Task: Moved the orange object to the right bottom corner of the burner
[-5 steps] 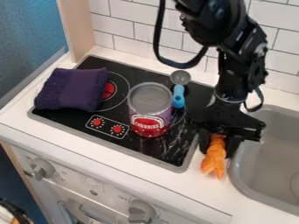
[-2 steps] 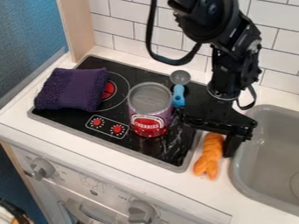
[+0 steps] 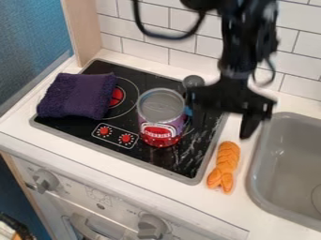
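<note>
Orange braided toy (image 3: 224,164) on the desk (image 3: 216,206), gripper (image 3: 222,129) empty and spread.
It lies just below the gripper in the frame, long axis slanting slightly down-left.

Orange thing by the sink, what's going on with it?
The arm's gripper hangs open near the orange thing, holding nothing. The orange thing lies on the counter, between the burner plate and the sink, just off the plate's right bottom corner. The can and the purple cloth sit on the plate.
</note>
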Controlling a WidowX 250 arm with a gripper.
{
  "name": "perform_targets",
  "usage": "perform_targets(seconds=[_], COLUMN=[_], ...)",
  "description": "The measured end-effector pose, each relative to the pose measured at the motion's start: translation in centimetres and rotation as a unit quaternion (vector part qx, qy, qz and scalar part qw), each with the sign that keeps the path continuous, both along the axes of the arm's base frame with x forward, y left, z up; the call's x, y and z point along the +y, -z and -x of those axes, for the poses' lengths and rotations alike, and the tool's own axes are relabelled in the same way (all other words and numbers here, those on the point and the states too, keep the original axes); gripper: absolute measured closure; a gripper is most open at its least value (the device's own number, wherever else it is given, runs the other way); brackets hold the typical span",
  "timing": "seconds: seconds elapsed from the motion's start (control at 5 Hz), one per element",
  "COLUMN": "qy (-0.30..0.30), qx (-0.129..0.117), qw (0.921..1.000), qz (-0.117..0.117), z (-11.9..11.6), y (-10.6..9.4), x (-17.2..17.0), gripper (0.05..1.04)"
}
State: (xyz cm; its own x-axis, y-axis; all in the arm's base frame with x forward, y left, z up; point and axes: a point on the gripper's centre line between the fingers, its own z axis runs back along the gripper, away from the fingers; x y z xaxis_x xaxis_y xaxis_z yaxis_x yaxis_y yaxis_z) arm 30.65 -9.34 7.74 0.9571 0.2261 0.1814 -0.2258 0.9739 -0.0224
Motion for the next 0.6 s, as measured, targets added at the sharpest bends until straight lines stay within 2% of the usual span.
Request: perform_targets(seconds=[0.2, 0.6], qy=[0.005, 0.003], qx=[-0.035, -0.036], qw=[0.9992, 0.9992], qz=[0.017, 0.017], z=[-0.1, -0.18], y=[-2.72, -2.86], x=[-0.23, -0.04], gripper=[0.085, 0.085])
